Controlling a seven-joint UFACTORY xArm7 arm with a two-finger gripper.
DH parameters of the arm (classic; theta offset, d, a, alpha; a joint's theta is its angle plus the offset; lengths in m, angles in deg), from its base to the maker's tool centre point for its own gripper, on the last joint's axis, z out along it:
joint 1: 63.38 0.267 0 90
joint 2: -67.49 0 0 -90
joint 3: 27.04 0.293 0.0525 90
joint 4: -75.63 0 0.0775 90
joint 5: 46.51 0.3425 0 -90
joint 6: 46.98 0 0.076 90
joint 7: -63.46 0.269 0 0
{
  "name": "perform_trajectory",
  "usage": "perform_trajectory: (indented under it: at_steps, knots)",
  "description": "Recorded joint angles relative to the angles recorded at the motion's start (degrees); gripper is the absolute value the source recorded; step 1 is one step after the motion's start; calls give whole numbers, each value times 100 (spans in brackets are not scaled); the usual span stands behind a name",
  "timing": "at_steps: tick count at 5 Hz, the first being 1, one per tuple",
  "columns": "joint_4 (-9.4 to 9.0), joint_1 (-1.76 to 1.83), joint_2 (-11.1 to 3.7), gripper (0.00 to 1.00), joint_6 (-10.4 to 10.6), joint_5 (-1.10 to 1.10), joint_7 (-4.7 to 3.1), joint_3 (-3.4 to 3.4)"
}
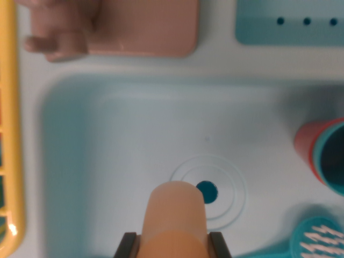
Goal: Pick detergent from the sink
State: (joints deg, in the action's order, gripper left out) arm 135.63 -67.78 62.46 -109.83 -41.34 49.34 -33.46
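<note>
You're looking down on a pale white plastic countertop (pixel 215 59) under soft, even light, with a yellow plastic rack (pixel 9 134) along the wrist view's left edge.

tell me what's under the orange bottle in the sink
The sink floor and its drain, whose ring is partly covered by the orange detergent bottle. Anything directly beneath the bottle is hidden.

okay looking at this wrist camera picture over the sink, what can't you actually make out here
- Detergent bottle: only its orange top shows; the bottom edge cuts off the rest.
- Gripper: two dark fingers flank the bottle; contact is out of frame.
- Red-and-teal cup: cut by the wrist view's right edge.
- Teal brush: cropped at the corner, blurred.
- Yellow rack: only one rail and some crossbars show.
</note>
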Motion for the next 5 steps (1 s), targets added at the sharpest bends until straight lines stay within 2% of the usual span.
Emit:
perform_trajectory:
  at_steps: [1, 2, 3, 4, 5]
  knots:
    - [176, 1, 73, 100, -248, -16, 23, -2]
    - [176, 1, 73, 100, -248, -16, 23, -2]
    - [365, 2, 152, 100, -514, -34, 49, -4]
    - [365, 2, 152, 100, -514, -34, 49, -4]
    - [558, 2, 232, 100, -785, -52, 74, -6]
